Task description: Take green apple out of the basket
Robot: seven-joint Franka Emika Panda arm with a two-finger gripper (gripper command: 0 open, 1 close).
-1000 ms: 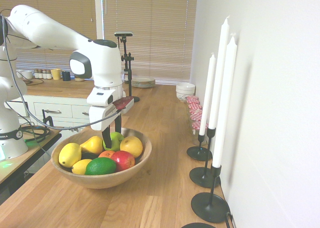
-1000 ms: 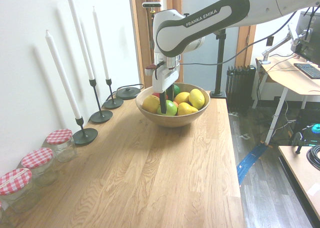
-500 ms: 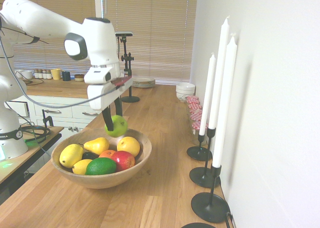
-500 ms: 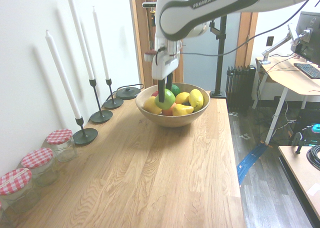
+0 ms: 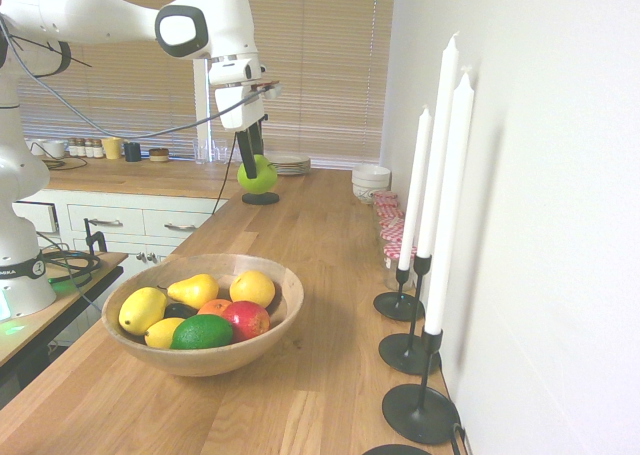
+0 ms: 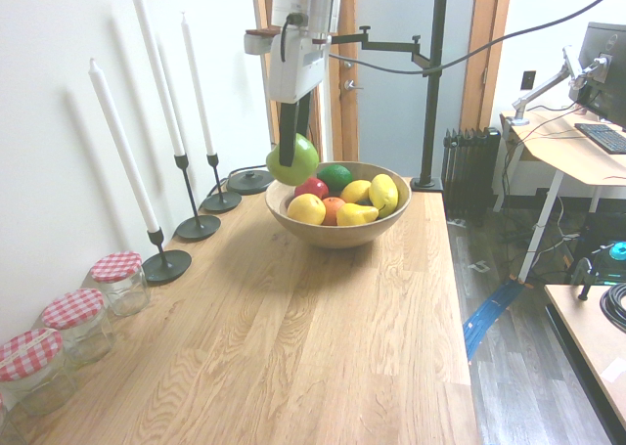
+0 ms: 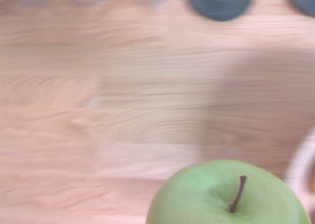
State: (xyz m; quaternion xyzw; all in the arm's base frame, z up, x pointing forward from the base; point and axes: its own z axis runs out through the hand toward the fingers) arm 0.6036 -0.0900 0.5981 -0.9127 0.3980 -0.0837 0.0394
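Item: green apple, clamped by our gripper, jaws closed on it, held aloft clear of the basket, at its twelve o'clock in the first exterior view.

A light yellow-green skin is shown by the green apple, with a thin brown stem seen in the wrist view. The claw is black-fingered beneath a white arm body. The basket is of light brown wood. Inside it, a yellow lemon, a yellow pear, a yellow-orange fruit, a red apple and a dark green lime-like fruit are seen. The tabletop is pale oak with a wavy grain. White candles are held in black holders. Red-and-white checked lids are carried by the glass jars.
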